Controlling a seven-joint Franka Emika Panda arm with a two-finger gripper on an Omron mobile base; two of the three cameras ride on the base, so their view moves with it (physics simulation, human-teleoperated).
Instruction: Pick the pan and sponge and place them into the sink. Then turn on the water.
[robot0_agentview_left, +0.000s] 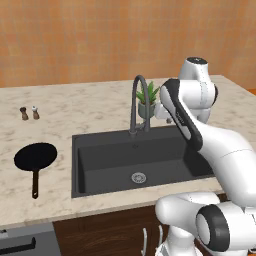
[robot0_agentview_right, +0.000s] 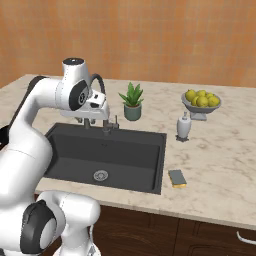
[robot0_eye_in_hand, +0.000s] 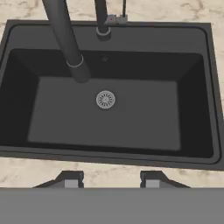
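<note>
Now hovering over sink (robot0_eye_in_hand: 192, 109), pincer (robot0_eye_in_hand: 111, 180) spread wide and carrying nothing; pan (robot0_agentview_left: 35, 156) lying left on desk (robot0_agentview_left: 90, 107), sponge (robot0_agentview_right: 177, 178) waiting right of basin, faucet (robot0_agentview_left: 138, 102) dry.

The robot arm (robot0_agentview_left: 210, 145) is showing smooth, glossy white shells of rounded, bulbous shape, with dark grey to black bands marking its joints. A round dark cap is sitting on top of the upper link. The tool (robot0_eye_in_hand: 111, 179) is showing two small dark finger tips with pale grey faces.
</note>
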